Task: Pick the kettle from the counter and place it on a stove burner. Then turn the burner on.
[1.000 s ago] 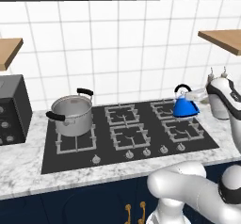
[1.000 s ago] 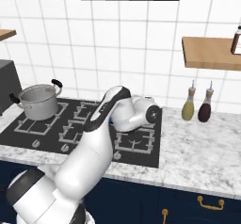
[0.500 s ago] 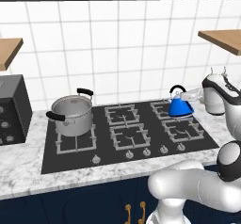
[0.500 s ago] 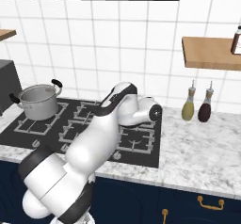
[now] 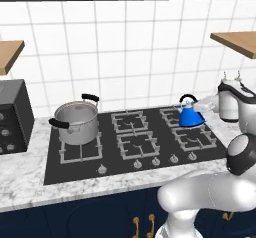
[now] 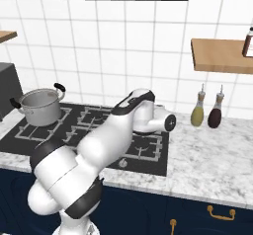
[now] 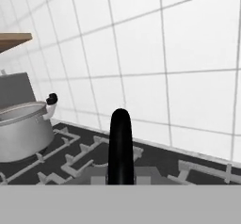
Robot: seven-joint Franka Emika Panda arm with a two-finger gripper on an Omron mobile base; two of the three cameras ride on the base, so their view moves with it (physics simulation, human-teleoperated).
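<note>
The counter (image 5: 30, 182) edge lies nearest, then the black cooktop (image 5: 75, 164). At the rear right stove burner (image 5: 175, 115), the gripper (image 5: 200, 104) is beside the handle of the kettle (image 5: 190, 117). The steel pot (image 5: 76, 123) stands on the far-left grate.

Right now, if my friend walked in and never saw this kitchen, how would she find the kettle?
Look at the black cooktop set in the marble counter, under the white tiled wall. Go to the back right burner, far from the big steel pot on the left. The kettle there is small, squat and shiny blue with an arched black handle.
</note>
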